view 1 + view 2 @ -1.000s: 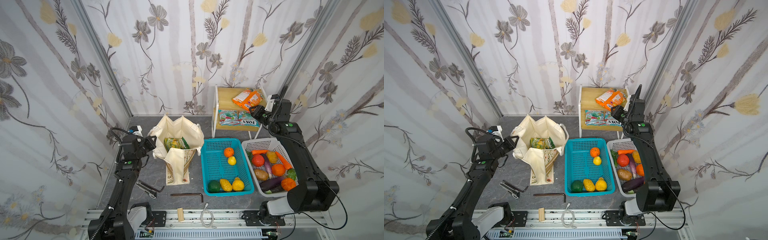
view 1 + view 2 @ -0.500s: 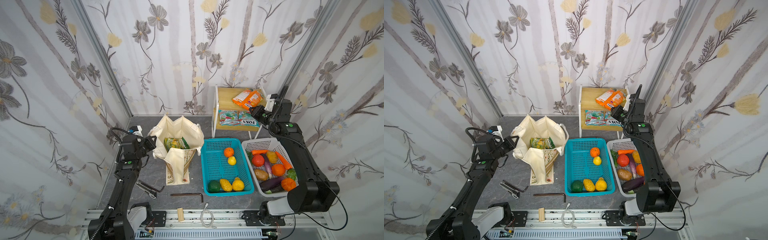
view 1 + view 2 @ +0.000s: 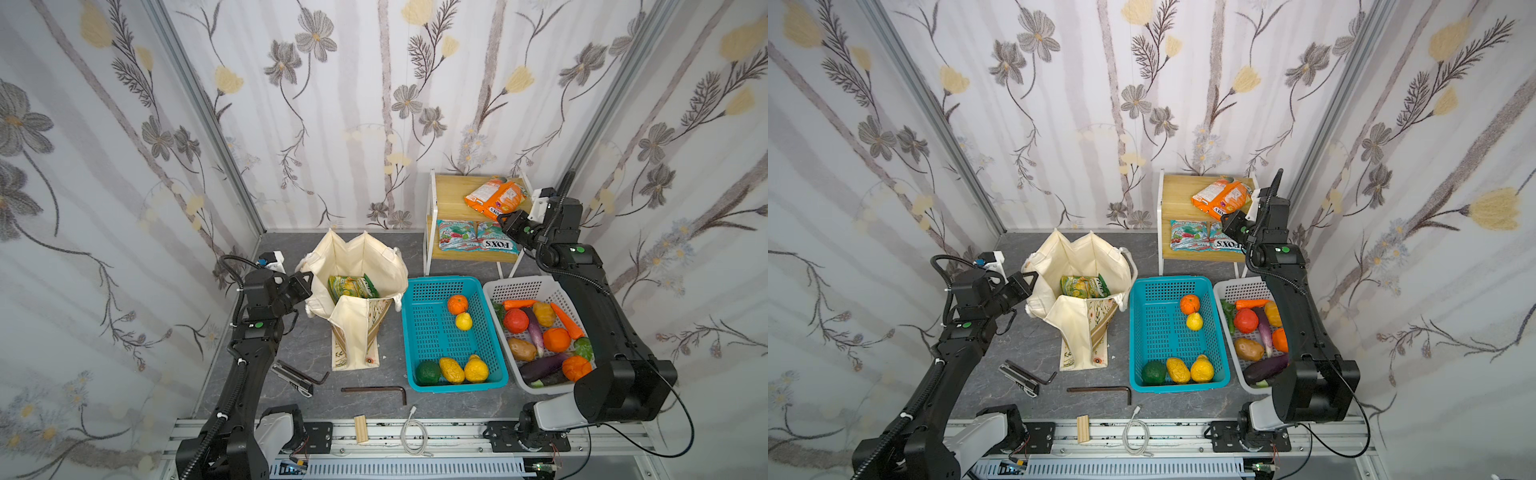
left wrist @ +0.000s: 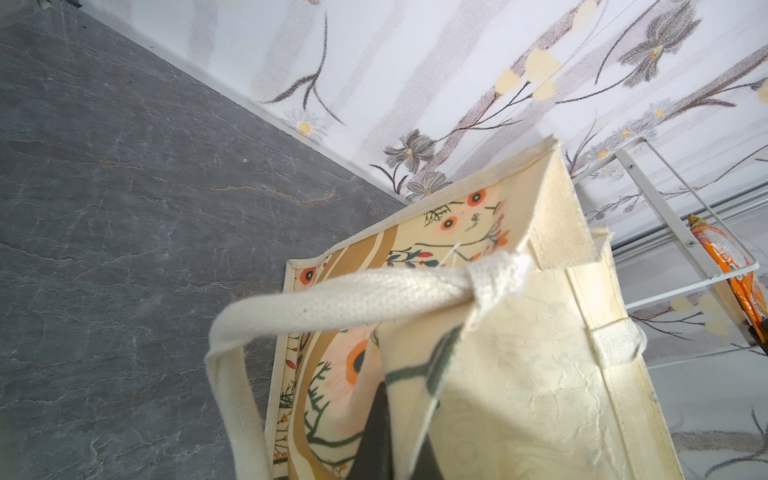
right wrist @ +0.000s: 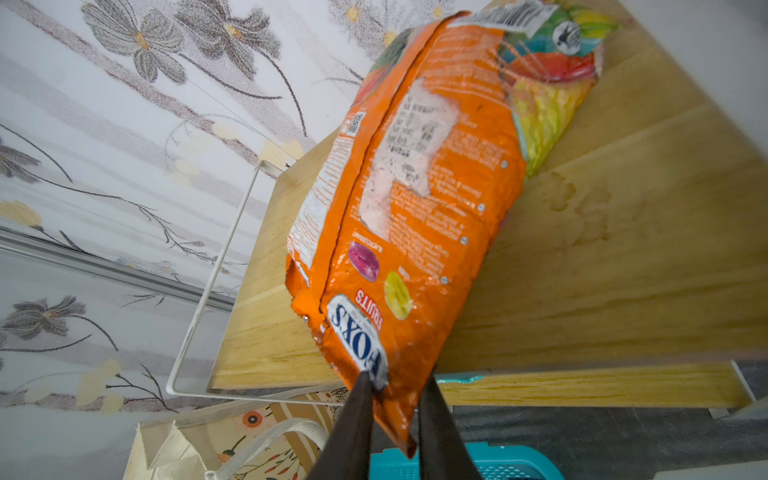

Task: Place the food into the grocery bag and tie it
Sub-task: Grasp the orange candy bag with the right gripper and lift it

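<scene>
Both top views: my left arm reaches low toward the grocery bag (image 3: pixel 361 257), left gripper (image 3: pixel 302 286) pinched tight on its rim, and a green packet (image 3: pixel 352 286) sits inside. My right arm stretches up to the wooden shelf (image 3: pixel 451 195).

Left wrist: cream handle (image 4: pixel 332 299), floral print.

Right wrist: right gripper (image 5: pixel 395 415) clamps one corner of the orange packet (image 5: pixel 415 187), which reads "FOX'S FRUITS".

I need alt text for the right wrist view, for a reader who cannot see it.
The right claw pinches one end of an orange packet that lies on a wooden shelf. Parts of the bag and a teal basket show past the claw.
</scene>
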Controlling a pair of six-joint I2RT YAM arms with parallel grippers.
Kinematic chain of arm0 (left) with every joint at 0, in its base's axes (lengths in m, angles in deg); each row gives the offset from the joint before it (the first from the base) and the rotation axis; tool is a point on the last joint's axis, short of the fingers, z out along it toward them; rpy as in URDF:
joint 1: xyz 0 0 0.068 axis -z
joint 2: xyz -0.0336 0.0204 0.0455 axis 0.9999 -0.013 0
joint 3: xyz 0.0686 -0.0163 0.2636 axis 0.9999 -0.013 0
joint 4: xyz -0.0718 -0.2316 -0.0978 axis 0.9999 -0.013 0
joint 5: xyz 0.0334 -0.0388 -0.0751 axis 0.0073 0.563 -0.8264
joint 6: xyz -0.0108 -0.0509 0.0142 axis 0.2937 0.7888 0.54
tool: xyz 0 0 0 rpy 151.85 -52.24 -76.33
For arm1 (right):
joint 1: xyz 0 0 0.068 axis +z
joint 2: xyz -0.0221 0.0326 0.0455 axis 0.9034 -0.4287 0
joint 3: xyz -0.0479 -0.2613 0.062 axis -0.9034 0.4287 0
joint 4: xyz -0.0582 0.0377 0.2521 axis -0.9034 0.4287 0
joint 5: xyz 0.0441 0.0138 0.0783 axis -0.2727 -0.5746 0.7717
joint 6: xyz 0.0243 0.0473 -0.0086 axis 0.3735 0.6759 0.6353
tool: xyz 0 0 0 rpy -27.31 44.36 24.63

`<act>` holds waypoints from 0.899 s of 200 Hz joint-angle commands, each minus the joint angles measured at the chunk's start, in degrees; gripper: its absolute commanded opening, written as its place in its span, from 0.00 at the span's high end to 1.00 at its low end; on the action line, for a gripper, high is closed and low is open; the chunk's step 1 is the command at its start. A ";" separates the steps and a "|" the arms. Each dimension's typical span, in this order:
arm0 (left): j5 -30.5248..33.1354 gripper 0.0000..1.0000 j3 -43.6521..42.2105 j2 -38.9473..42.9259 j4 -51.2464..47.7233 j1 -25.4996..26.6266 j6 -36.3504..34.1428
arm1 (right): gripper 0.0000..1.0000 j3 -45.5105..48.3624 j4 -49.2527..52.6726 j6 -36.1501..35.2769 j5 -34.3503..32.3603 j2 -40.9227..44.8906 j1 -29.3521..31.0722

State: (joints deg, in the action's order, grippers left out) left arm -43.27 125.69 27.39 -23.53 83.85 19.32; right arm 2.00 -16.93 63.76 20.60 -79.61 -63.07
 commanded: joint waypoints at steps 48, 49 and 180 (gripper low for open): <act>-1.32 1.00 0.08 -0.04 -0.18 0.04 -0.50 | 1.00 -0.20 -2.09 -0.32 1.24 1.39 0.05; -1.32 1.00 0.08 -0.05 -0.18 0.04 -0.51 | 1.00 -0.21 -2.05 -0.33 1.22 1.41 0.05; -1.14 1.00 0.08 0.03 -0.18 0.00 -0.28 | 1.00 -12.18 4.87 -6.15 -3.64 3.73 4.29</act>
State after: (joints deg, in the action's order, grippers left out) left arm -43.27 125.69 27.39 -23.53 83.85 19.35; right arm -8.25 -11.58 59.63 18.78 -76.01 -59.53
